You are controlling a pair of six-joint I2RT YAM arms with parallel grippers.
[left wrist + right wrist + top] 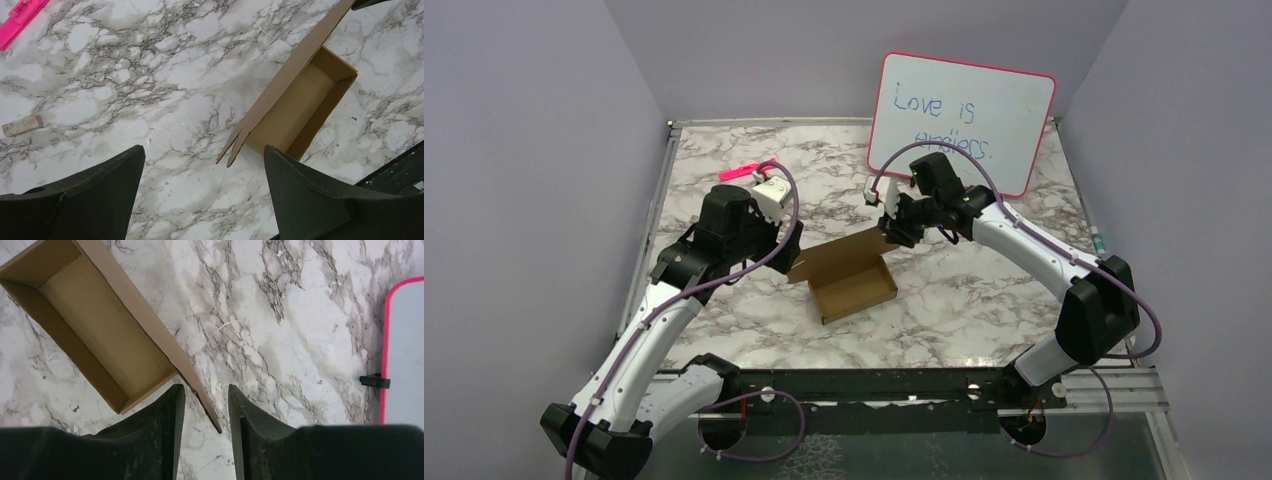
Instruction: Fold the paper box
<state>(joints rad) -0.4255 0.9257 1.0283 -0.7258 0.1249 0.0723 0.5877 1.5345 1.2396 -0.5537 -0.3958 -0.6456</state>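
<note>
The paper box [856,288] is a small brown open carton at the table's middle, its long lid flap [842,252] standing up along the far side. My left gripper [786,246] is open and empty, just left of the flap's notched end [235,145]. In the left wrist view the gripper [205,156] hovers over bare marble, with the box [302,107] ahead to the right. My right gripper [894,232] is at the flap's right end. In the right wrist view its jaws [206,392] stand a little apart around the flap's corner [207,410], not pinching it. The box's inside [100,335] is empty.
A pink-rimmed whiteboard [964,120] with writing leans at the back right; its edge [387,340] shows right of my right gripper. A flat pink strip [749,170] lies at the back left. A small pale block [22,125] lies on the marble. Lilac walls enclose the table.
</note>
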